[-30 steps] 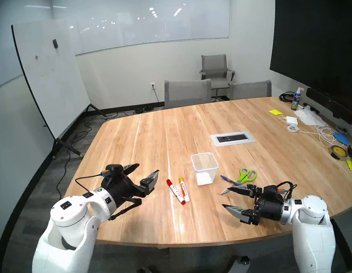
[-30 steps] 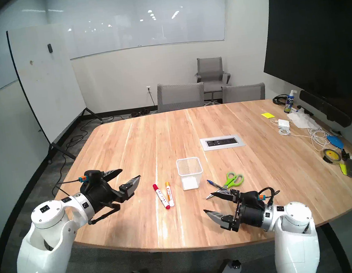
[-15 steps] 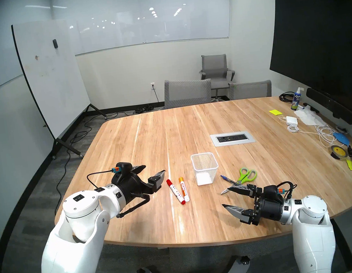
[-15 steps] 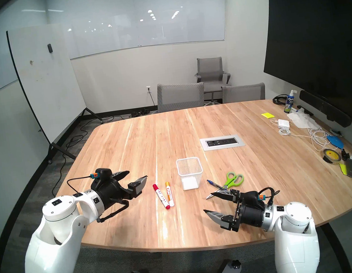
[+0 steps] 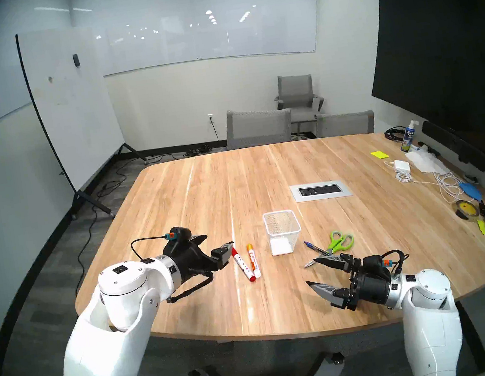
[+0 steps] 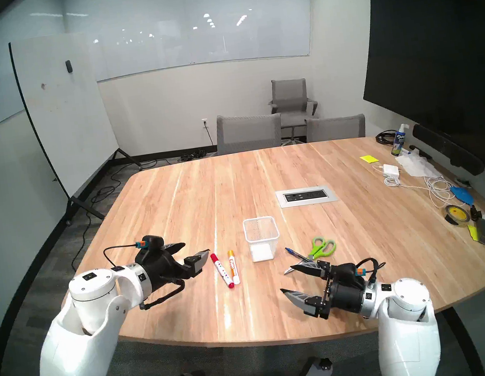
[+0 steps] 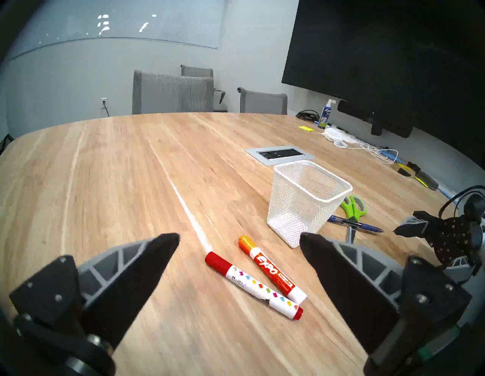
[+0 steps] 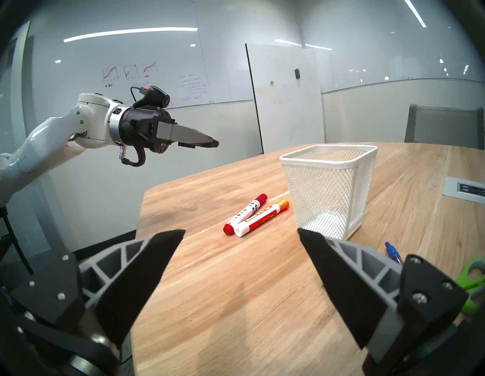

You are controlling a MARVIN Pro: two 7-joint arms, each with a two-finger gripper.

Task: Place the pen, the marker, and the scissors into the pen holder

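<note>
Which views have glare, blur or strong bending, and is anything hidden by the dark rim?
Head views: the table edge bends strongly, ceiling lights glare on the glass wall, and a dark rim covers the corners. Left wrist view: the markers are sharp, while the near fingers look soft. Right wrist view: light strips reflect on the whiteboard; the scissors are cut off at the rim.

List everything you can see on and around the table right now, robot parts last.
markers: 2, red-capped and orange-capped, side by side left of holder
pen holder: 1, white mesh, upright, empty, mid-table
pen: 1, blue, right of holder, crossing scissors
scissors: 1, lime-green handles, right of holder
table: 1, light wood
chairs: 3, grey, far side
left gripper: jaws open, above markers
right gripper: jaws open, empty, near scissors
</note>
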